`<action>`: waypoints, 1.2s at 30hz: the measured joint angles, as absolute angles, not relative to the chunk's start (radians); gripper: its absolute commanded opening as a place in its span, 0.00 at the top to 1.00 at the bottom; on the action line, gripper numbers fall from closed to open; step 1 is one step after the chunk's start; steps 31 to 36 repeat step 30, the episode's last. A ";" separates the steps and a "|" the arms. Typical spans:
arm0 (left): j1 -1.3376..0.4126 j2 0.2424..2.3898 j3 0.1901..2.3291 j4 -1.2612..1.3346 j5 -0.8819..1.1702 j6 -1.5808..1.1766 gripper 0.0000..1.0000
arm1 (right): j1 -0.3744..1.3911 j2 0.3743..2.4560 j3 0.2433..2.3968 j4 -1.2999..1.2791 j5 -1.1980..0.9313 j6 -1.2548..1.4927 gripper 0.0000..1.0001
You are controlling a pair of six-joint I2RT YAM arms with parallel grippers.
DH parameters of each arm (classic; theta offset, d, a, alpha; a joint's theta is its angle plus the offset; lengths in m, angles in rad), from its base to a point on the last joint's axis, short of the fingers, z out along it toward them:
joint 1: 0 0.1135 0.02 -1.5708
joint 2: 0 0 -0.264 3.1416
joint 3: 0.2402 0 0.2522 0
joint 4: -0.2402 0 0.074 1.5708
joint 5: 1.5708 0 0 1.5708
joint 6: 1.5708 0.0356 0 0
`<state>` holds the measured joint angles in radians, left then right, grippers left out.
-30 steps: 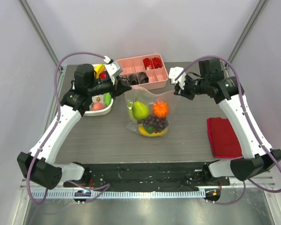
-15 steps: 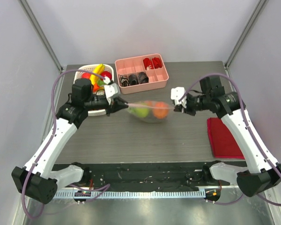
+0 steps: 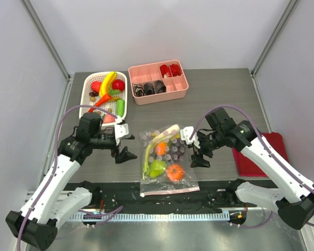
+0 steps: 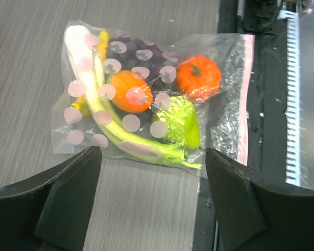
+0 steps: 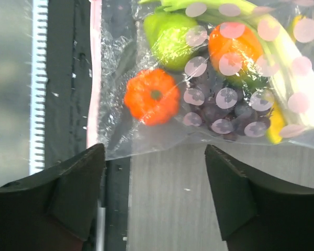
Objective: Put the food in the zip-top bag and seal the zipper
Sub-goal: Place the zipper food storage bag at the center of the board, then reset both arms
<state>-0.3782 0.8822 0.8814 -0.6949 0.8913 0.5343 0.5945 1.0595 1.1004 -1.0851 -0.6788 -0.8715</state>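
The zip-top bag [image 3: 158, 185] lies flat near the table's front edge, filled with the food: a leek [image 4: 102, 112], purple grapes [image 4: 133, 52], two orange fruits [image 4: 130, 91] and a green fruit [image 4: 180, 120]. Its pinkish zipper [image 3: 170, 192] runs along the near edge, over the black strip. My left gripper [image 3: 126, 146] hangs open just left of the bag, touching nothing. My right gripper [image 3: 192, 147] hangs open just right of it, with nothing between its fingers. In the right wrist view the zipper [image 5: 95, 73] and the bag [image 5: 118, 57] sit above the open jaws.
A white basket [image 3: 89, 86] with toy produce stands at the back left. A pink compartment tray [image 3: 158, 94] sits behind the middle. A red cloth [image 3: 261, 154] lies at the right edge. The black strip [image 3: 120, 191] borders the table's front.
Both grippers held the bag taut above the table, then opened and let go. The bag now lies flat nearer the front edge, and both arms have pulled back toward me.
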 measured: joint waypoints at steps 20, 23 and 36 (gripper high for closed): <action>-0.230 1.288 1.451 -0.825 0.530 -0.179 0.00 | 0.289 1.093 1.180 -0.651 -0.404 0.110 0.05; -0.162 1.351 1.476 -0.871 0.484 -0.185 0.00 | 0.141 1.142 1.180 -0.616 -0.404 0.170 0.05; -0.084 1.377 1.415 -0.937 0.362 -0.178 0.00 | 0.014 1.141 1.108 -0.575 -0.413 0.187 0.05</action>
